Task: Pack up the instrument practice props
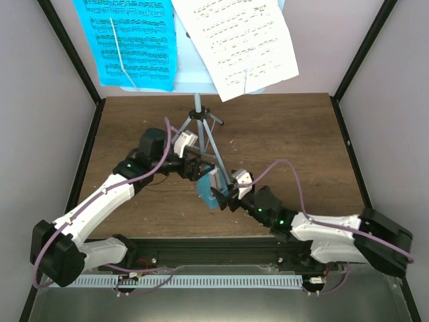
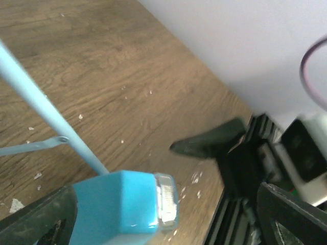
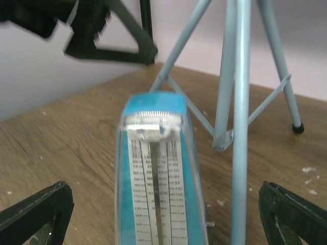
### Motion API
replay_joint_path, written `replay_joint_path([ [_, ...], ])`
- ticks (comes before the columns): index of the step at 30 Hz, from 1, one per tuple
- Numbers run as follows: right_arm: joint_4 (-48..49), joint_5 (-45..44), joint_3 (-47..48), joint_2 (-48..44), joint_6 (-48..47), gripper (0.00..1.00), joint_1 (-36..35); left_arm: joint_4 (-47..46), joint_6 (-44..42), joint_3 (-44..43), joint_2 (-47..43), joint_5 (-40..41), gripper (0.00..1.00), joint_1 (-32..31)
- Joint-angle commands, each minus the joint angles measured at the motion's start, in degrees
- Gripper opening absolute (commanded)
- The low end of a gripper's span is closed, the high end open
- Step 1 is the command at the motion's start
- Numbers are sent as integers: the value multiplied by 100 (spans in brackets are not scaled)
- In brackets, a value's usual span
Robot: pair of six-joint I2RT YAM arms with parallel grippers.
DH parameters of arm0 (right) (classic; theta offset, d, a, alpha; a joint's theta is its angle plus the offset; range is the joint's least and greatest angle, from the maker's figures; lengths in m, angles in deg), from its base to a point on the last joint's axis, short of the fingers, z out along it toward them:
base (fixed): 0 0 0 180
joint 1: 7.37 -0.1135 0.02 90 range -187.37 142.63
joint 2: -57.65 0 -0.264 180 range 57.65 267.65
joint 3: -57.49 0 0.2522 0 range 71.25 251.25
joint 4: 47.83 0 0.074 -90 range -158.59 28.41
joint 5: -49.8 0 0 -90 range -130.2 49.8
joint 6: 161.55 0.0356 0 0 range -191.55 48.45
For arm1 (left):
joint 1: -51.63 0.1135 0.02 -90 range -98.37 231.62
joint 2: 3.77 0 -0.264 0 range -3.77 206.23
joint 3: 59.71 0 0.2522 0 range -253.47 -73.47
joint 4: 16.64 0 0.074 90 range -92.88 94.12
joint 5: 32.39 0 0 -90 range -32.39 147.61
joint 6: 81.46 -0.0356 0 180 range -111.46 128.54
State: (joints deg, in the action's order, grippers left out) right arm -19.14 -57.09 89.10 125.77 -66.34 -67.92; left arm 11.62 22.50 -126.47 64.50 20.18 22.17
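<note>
Metronome (image 1: 210, 190), teal with a clear cover, is seen near the middle of the wooden desk (image 1: 288, 134), just beside the thin tripod legs of the pale blue music stand (image 1: 198, 111), on which a cyan sheet (image 1: 131, 43) and a white sheet (image 1: 234, 43) are displayed. It is flanked by the right pincer (image 3: 163, 217), whose jaws are spread wide with gaps on both sides. The left pincer (image 2: 168, 219) is likewise spread wide, one finger (image 2: 36, 219) lying right against the teal body, though contact cannot be confirmed.

Music stand legs (image 1: 203, 137) and metronome (image 1: 209, 189) block the table (image 1: 295, 134) middle, passable bare wood far left and far right
</note>
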Motion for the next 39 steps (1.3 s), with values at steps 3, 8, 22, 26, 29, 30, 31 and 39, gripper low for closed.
replay_joint_path([
  [3, -1008, 391, -329, -1534, -100, 100, 202, 863, -947, -359, 37, 1300, 100, -767],
  [8, -1491, 669, -602, -2500, 230, 100, 932, 1219, -1156, -511, 284, 2202, 100, -1038],
  [22, -1287, 949, -1001, -2597, 758, 100, 1766, 968, -1024, -607, 760, 1830, 81, -1130],
  [26, -1284, 883, -1032, -2591, 784, 100, 1775, 1009, -1014, -618, 804, 1954, 66, -1127],
  [29, -1274, 825, -1068, -2590, 810, 100, 1774, 1017, -1010, -612, 785, 2030, 58, -1133],
  [30, -1274, 819, -1075, -2587, 827, 100, 1775, 1014, -1008, -603, 773, 2037, 56, -1127],
  [31, -1275, 818, -1085, -2587, 840, 100, 1776, 1014, -1013, -599, 766, 2044, 53, -1129],
  [39, -1408, 855, -1068, -2648, 885, 100, 1784, 1167, -1014, -592, 689, 2771, 44, -1369],
])
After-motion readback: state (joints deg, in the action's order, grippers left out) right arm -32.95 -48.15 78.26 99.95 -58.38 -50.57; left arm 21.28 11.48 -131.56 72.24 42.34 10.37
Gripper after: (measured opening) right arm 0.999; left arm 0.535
